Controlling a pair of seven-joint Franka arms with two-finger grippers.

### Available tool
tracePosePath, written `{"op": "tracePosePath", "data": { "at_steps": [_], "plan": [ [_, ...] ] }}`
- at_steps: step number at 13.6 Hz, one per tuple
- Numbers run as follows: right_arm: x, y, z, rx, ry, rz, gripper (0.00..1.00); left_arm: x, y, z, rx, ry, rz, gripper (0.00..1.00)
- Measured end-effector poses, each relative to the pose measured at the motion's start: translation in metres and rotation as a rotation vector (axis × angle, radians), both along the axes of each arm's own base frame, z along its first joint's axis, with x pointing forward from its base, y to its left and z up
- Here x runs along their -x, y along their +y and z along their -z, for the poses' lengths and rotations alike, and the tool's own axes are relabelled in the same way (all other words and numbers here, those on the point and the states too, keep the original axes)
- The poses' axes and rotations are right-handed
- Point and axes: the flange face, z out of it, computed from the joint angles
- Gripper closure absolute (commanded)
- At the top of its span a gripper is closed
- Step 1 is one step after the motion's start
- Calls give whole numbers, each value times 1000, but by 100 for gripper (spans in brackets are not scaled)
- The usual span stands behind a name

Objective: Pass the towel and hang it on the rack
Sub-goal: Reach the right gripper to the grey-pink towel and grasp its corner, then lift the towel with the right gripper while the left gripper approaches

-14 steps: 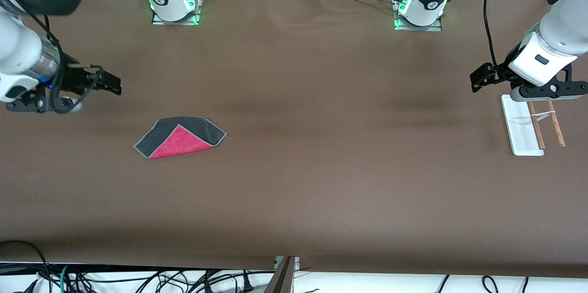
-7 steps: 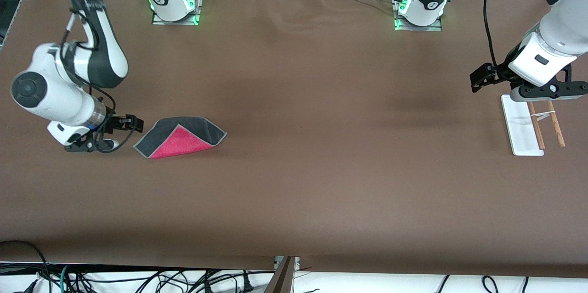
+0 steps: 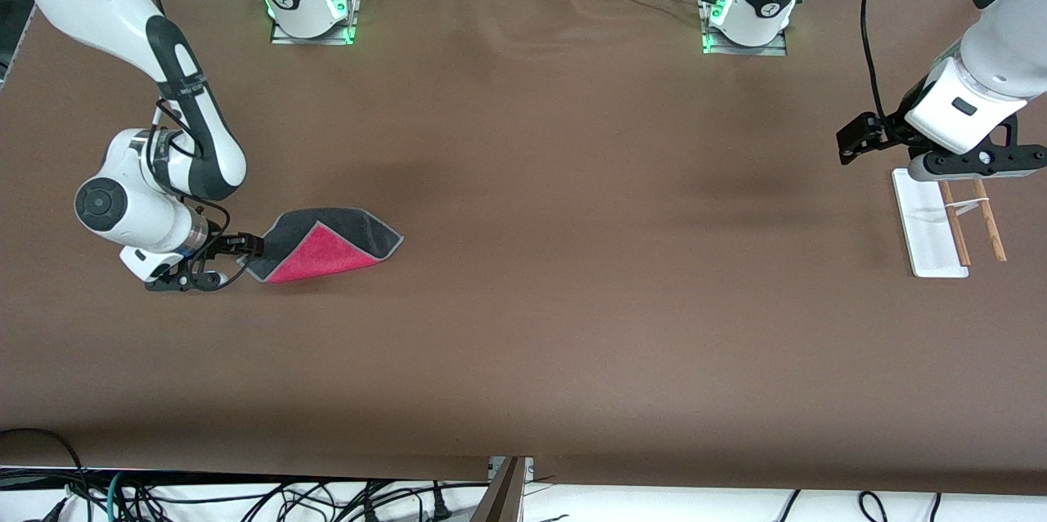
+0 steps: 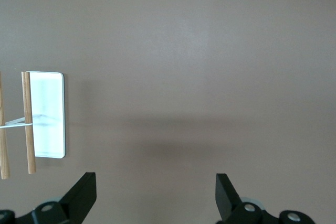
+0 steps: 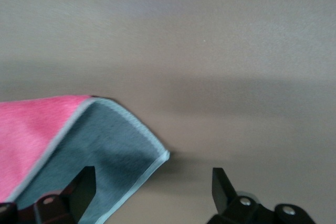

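Observation:
The towel lies on the table toward the right arm's end, dark grey with a pink-red flap folded over. My right gripper is open and low at the towel's corner nearest that end. In the right wrist view the grey corner reaches in between the open fingers of the gripper. The rack stands at the left arm's end, a white base with two wooden rods. My left gripper is open and empty, hovering beside the rack. The rack also shows in the left wrist view, off to one side of the left gripper.
The brown table cover is bare between towel and rack. The two arm bases stand along the table's edge farthest from the front camera. Cables hang below the edge nearest that camera.
My right arm has swung in from the table's end and come down to the towel's corner. The towel and the left arm have not moved.

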Motion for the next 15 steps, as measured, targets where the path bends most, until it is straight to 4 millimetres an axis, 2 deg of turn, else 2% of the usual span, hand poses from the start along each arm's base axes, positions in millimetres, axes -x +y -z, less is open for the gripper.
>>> {"op": "tracePosePath", "data": {
  "at_steps": [2, 7, 9, 11, 12, 15],
  "plan": [
    [0, -1, 7, -4, 2, 6, 11, 0, 0, 0, 0, 0, 0, 0],
    [0, 4, 17, -13, -5, 4, 38, 0, 0, 0, 0, 0, 0, 0],
    [0, 5, 20, -15, -4, 4, 62, 0, 0, 0, 0, 0, 0, 0],
    [-2, 5, 17, -15, -11, 4, 91, 0, 0, 0, 0, 0, 0, 0],
    [-2, 6, 16, -15, -13, 4, 100, 0, 0, 0, 0, 0, 0, 0],
    [-3, 13, 14, -29, -13, 4, 100, 0, 0, 0, 0, 0, 0, 0]
  ]
}}
